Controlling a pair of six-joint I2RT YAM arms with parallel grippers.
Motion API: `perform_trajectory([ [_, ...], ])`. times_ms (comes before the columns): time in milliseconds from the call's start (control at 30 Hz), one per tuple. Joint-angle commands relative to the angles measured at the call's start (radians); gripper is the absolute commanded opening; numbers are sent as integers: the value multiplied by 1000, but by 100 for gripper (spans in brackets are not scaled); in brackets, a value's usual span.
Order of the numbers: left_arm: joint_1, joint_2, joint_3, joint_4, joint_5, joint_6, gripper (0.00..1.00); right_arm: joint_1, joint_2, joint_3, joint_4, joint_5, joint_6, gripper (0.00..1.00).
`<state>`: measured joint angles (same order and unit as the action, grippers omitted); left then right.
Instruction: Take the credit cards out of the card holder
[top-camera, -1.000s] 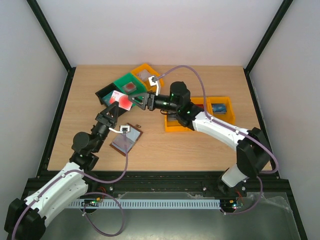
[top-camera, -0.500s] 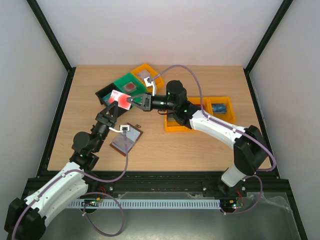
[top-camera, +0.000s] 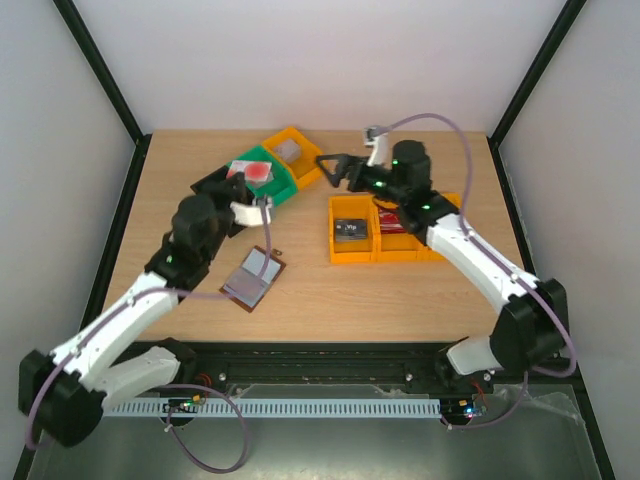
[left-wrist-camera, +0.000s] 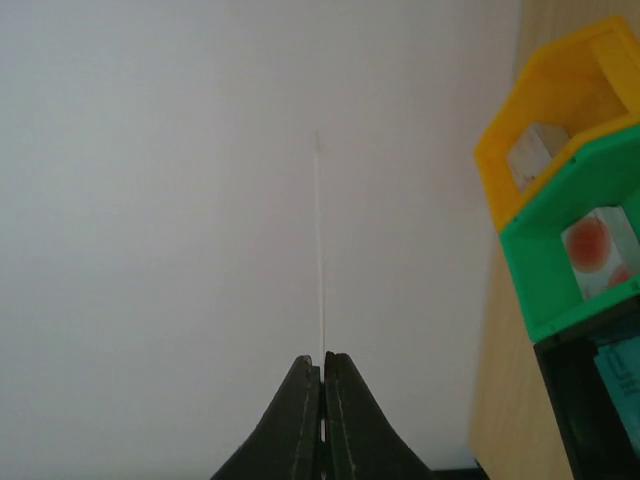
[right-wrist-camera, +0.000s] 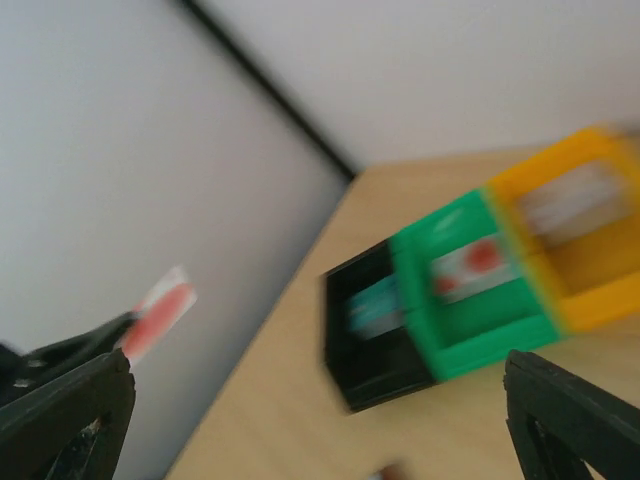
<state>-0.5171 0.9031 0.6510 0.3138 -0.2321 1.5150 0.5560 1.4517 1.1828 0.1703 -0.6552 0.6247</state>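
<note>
I work over a pale wooden table (top-camera: 400, 300). Plain white walls (top-camera: 320, 60) rise behind it and beside it; black frame struts (top-camera: 102, 70) climb from its far corners. Even, soft light.

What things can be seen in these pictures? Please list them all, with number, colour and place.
table: one, pale wood, beneath everything
card holder: one, brown, blue-grey inside, lying open by the left arm
credit card: one, red and white, held in the air
black bin, green bin, yellow bin: one each, in a row, far left-centre
orange bins: at least two, side by side, right of centre
left fingers: shut on the credit card
right fingers: open, empty, near the yellow bin
</note>
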Motion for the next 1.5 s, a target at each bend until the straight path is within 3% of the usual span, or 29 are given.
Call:
perform_trajectory([
  [0, -3, 254, 303, -458, -150, -324, 2, -95, -130, -48, -136, 207, -120, 99],
  [133, 22, 609, 738, -816, -218, -604, 2, -163, -223, -116, -173, 320, -196, 99],
  [267, 107, 1056, 1305, -1191, -170, -872, 2, -234, -291, -157, -197, 355, -257, 99],
  [333, 131, 1206, 1524, -1283, -155, -944, 2, -245, -305, -161, -218, 378, -287, 99],
  [400, 136, 1291, 1611, -1284, -173, -960, 2, -248, -317, -172, -219, 387, -297, 99],
  [567, 150, 1362, 1581, -1187, -239, -972, 2, -250, -326, -179, -216, 394, -313, 99],
  [967, 192, 1448, 1548, -1131, -224, -1032, 2, -252, -309, -181, -206, 368, -322, 99],
  [1467, 218, 1463, 1461, -1052, -178, -948, 2, -252, -307, -184, -197, 346, -330, 99],
])
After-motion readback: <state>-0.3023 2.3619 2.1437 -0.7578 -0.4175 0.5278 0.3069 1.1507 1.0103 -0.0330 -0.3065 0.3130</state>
